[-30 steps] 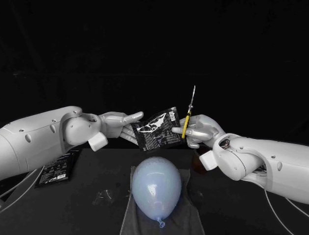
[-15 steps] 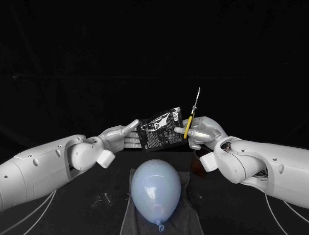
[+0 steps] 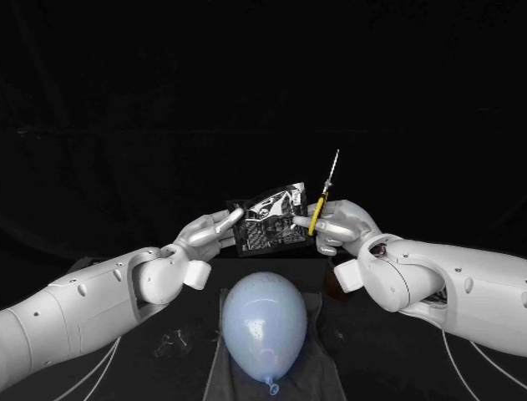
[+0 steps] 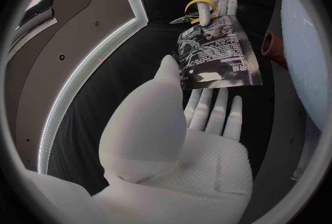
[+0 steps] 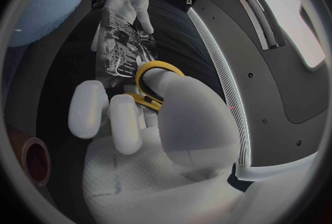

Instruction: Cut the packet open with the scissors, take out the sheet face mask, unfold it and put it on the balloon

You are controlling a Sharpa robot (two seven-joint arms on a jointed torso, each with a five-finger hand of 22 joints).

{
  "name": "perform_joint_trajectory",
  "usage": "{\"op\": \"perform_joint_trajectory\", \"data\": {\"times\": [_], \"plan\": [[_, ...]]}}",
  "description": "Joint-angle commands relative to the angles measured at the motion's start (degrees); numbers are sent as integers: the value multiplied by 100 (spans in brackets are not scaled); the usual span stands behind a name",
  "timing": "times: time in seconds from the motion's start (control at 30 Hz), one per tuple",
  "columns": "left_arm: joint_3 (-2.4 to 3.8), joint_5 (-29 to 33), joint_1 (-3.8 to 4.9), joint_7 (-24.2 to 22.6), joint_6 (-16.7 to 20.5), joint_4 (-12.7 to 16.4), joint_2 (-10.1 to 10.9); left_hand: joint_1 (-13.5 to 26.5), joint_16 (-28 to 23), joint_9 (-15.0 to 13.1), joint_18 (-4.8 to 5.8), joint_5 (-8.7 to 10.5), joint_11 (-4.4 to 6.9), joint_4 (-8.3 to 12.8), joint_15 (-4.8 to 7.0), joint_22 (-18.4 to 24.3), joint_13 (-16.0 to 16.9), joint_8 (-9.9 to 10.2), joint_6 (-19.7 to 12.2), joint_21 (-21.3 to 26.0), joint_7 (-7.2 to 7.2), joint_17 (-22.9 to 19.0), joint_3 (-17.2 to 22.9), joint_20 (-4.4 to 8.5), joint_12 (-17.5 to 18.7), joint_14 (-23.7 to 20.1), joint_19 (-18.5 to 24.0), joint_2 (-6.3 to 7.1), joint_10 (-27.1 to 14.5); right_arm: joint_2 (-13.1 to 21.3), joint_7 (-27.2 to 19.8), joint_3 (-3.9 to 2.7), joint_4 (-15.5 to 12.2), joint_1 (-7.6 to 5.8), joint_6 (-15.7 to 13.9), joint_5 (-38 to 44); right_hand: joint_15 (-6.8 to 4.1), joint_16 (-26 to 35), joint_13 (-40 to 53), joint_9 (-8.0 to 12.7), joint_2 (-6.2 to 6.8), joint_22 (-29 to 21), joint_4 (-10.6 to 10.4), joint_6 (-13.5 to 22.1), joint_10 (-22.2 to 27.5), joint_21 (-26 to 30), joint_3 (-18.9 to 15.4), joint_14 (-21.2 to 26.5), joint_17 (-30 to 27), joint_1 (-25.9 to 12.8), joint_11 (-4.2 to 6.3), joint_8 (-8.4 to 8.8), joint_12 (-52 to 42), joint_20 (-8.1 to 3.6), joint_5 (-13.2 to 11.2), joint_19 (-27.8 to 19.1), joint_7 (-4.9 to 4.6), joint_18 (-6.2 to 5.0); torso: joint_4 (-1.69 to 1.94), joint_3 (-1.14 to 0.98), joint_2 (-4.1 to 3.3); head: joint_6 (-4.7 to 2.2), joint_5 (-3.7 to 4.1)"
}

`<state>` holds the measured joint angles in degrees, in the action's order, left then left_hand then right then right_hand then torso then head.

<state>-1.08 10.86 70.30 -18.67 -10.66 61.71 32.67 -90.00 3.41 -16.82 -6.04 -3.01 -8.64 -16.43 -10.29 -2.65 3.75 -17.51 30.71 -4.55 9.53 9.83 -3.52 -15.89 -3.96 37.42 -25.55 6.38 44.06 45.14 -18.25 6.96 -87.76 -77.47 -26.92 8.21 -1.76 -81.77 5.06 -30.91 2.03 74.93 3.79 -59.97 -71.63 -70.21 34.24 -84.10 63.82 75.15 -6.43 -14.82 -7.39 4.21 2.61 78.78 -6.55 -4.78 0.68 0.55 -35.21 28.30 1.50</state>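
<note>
– Packet (image 3: 269, 221) is hanging over the table's (image 3: 377, 372) middle, above the balloon (image 3: 265, 327). Left hand (image 3: 209, 236) is open around its edge; right hand (image 3: 342, 225) is clamping the scissors (image 3: 323, 196), blades pointing up.
– Left wrist view?
– Thumb and fingers (image 4: 202, 113) are open around one edge.
– Right wrist view?
– Fingers (image 5: 124, 119) are hooking the yellow loop. I'm guessing the right hand's thin pinch is risking a twist or drop under the blades.

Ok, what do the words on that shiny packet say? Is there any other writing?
On the packet held by the right robot hand: rows of white print and a picture, all too small and blurred to read.
On the scissors: no writing that I can see.
On the balloon: plain, no writing.
</note>
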Motion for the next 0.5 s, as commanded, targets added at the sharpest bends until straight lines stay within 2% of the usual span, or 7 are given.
{"op": "perform_joint_trajectory", "data": {"times": [0.03, 0.2, 0.23, 0.33, 0.43, 0.5], "plan": [[12, 170, -7, -379, 135, -5, -61, -69, 45, -10, -176, 26, -55, -6, 80, -12, 6, -38, 53, -20, 129, 24, 35, -3, -27, 75, -93, -16, 59, -37, -127, -14, 8, 6, 5, -104, -41, 21, 5, -20, -8, 0, 14, -20, -790, -3, 32, -125, -8, 6, 447, -18, 13, -20, 18, 21, 26, -8, -2, 1, 3, -15, -6], [16, 179, -13, -371, 89, -16, -138, -124, 78, -40, -316, 25, -121, -1, 139, -31, 8, -109, 143, -58, 196, 59, 46, -20, -43, 239, -298, -63, 130, -103, -129, -19, 26, 23, 21, -110, -41, 22, 4, -23, -9, -3, 18, -18, -790, 2, 38, -125, -9, 8, 447, -18, 16, -21, 18, 19, 26, -9, -2, 3, 3, -23, 3], [16, 186, -14, -360, 65, -13, -150, -131, 92, -61, -366, 26, -150, -2, 130, -39, 8, -153, 211, -77, 241, 73, 38, -35, -49, 309, -391, -72, 161, -120, -130, -20, 38, 25, 23, -110, -41, 22, 4, -23, -9, -3, 18, -18, -790, 2, 38, -125, -9, 8, 447, -18, 16, -21, 18, 19, 26, -9, 1, 3, 3, -21, 3], [17, 194, -15, -317, -18, 3, -171, -145, 166, -95, -426, 26, -233, -1, 84, -66, 18, -238, 350, -147, 323, 142, 18, -69, -98, 621, -673, -97, 308, -161, -129, -22, 75, 30, 26, -112, -42, 26, 4, -26, -9, -8, 23, -16, -790, 10, 46, -123, -22, 8, 446, -19, 21, -22, 19, 14, 24, -11, 6, 1, 2, -27, -9], [17, 191, -15, -235, -131, 33, -183, -139, 231, -89, -395, 26, -364, -1, -25, -79, 20, -273, 419, -203, 438, 187, -30, -93, -153, 861, -893, -108, 497, -205, -126, -23, 110, 33, 40, -115, -42, 26, 4, -26, -9, -8, 23, -16, -790, 10, 46, -123, -22, 8, 446, -19, 21, -22, 19, 14, 24, -11, 7, 2, 2, -29, -10], [17, 182, -15, -185, -186, 47, -186, -137, 243, -84, -363, 25, -398, -3, -61, -84, 15, -285, 444, -228, 472, 191, -49, -98, -156, 900, -999, -111, 542, -224, -124, -23, 124, 34, 48, -116, -42, 26, 4, -26, -9, -8, 23, -16, -790, 10, 46, -123, -22, 8, 446, -19, 21, -22, 19, 14, 24, -11, 4, 3, 1, -17, -7]]}}
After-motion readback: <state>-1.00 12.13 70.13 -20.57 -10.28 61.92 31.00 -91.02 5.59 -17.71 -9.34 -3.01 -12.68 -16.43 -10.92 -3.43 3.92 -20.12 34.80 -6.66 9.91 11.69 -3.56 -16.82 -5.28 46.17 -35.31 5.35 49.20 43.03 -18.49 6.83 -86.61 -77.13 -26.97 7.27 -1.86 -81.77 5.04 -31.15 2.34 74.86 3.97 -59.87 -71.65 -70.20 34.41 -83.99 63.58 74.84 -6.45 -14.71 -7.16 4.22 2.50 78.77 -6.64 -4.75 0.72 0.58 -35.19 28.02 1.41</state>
